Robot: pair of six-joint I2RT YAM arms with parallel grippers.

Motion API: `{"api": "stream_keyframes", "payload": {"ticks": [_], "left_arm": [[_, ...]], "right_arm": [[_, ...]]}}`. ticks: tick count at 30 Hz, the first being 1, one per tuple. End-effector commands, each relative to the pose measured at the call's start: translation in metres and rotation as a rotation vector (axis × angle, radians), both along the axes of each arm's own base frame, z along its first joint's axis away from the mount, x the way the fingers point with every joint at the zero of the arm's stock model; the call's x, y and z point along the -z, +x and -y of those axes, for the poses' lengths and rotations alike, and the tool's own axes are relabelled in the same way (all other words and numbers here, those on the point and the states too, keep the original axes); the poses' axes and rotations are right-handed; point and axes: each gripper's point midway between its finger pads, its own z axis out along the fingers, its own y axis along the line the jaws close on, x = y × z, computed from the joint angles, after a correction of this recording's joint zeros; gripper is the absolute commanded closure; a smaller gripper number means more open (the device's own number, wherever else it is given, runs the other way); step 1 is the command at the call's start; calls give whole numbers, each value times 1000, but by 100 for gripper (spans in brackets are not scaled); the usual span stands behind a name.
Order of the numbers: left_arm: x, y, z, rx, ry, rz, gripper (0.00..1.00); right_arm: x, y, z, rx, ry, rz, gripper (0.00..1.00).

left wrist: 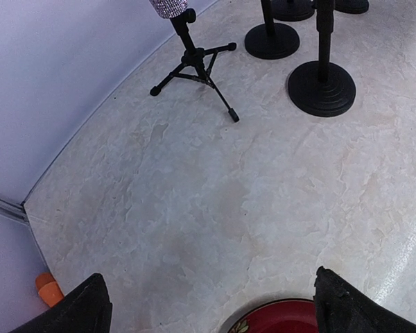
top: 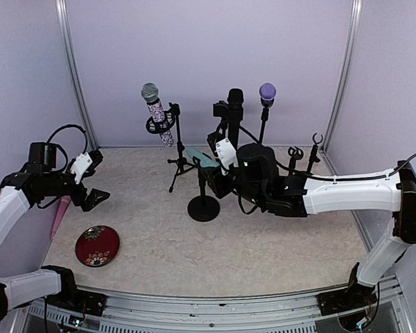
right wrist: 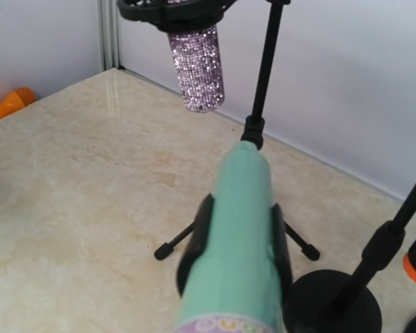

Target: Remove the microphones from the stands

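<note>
Right fingers tight around green microphone, its pastel lettering illegible; left fingers wide.

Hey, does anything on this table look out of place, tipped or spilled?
Nothing spilled or toppled. Two misfits: a red plate lies at the near left of the table, away from the microphone stands, and a small orange object sits at the table's edge by the left wall.
</note>
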Motion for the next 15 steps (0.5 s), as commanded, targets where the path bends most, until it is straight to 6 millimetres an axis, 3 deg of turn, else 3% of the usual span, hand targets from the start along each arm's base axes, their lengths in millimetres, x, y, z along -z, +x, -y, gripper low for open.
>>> {"api": "stream_keyframes", "payload": {"ticks": [1,8,15], "left_arm": [[-3,1,3,-1,-8,17,1],[-4,2,11,5,-34,8,1],[-17,10,19,5,-94,-2,1]], "right_arm": [[-6,-4,-8,-28,30,-5,81],[-22,-15,-35,-111,119,-12,94],[-57,-39,-93,-221,243,38,100]]}}
